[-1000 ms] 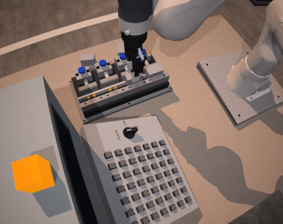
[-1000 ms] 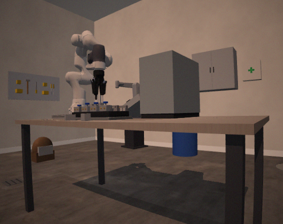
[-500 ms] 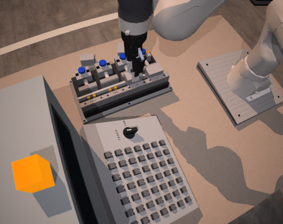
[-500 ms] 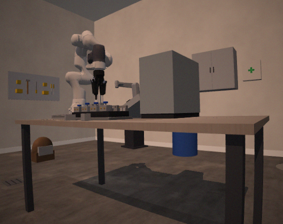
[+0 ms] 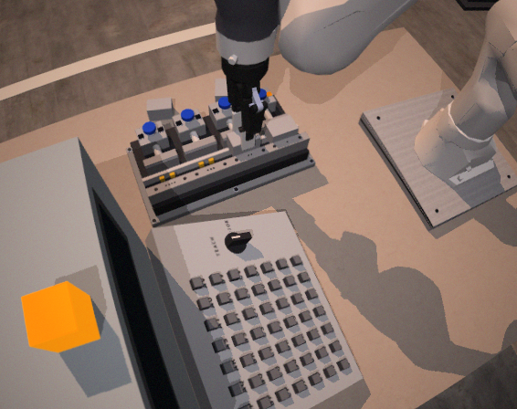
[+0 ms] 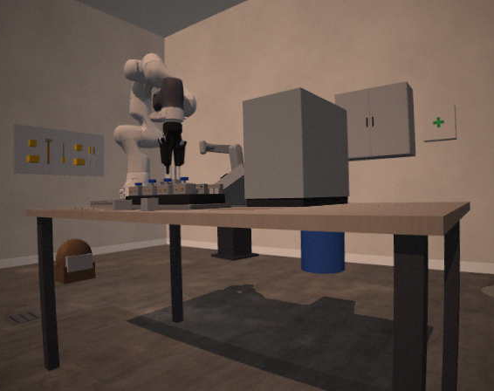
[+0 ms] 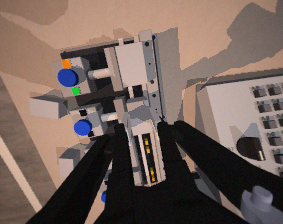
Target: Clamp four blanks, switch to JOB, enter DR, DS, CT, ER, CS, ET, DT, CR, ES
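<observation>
The vise fixture [image 5: 242,175] [image 7: 154,75] has four stations in a row, each with a blue valve. My gripper [image 5: 250,136] [image 6: 172,169] [image 7: 139,116] is shut on a grey blank [image 5: 237,139] [image 7: 140,119] and holds it at the third station from the left, low over its rails. The rightmost station holds a blank [image 5: 282,125] [image 7: 131,60]; beside its valve [image 5: 261,93] [image 7: 68,77] the amber lens [image 5: 269,94] [image 7: 66,64] and the green lens [image 7: 76,91] are lit. The two left stations [image 5: 169,152] look empty. The selector [image 5: 237,238] points toward TEACH. The amber lamp [image 5: 59,317] is lit.
Two loose blanks [image 5: 160,107] [image 5: 220,86] lie on the table behind the fixture. The keypad [image 5: 269,319] lies in front of the fixture. The grey cabinet [image 5: 32,219] [image 6: 292,144] stands to the left. The robot's base plate [image 5: 397,137] is at the right.
</observation>
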Motion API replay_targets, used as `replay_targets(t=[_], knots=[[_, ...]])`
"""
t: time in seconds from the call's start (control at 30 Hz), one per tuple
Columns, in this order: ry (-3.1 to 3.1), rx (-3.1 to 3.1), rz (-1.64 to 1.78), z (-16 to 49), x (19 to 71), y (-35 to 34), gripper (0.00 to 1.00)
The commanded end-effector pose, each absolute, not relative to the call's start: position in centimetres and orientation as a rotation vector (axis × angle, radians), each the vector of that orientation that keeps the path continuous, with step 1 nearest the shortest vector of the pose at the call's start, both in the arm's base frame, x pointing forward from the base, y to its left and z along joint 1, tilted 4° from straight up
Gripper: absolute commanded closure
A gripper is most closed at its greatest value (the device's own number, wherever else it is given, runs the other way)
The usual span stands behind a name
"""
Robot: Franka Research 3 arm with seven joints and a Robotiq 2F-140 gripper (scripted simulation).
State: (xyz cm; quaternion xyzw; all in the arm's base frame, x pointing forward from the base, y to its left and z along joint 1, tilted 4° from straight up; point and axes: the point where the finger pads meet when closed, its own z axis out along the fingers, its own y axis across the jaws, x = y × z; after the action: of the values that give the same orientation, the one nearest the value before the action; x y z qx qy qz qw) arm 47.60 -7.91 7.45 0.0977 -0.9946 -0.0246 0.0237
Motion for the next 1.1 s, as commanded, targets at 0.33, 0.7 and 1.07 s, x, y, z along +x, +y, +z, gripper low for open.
replay_targets(t=[0.33,0.7,1.07], knots=[[-3.082,0.304,-0.077,7.44,47.72,-7.75,0.6],[-3.082,0.304,-0.077,7.44,47.72,-7.75,0.6],[-3.082,0.304,-0.077,7.44,47.72,-7.75,0.6]])
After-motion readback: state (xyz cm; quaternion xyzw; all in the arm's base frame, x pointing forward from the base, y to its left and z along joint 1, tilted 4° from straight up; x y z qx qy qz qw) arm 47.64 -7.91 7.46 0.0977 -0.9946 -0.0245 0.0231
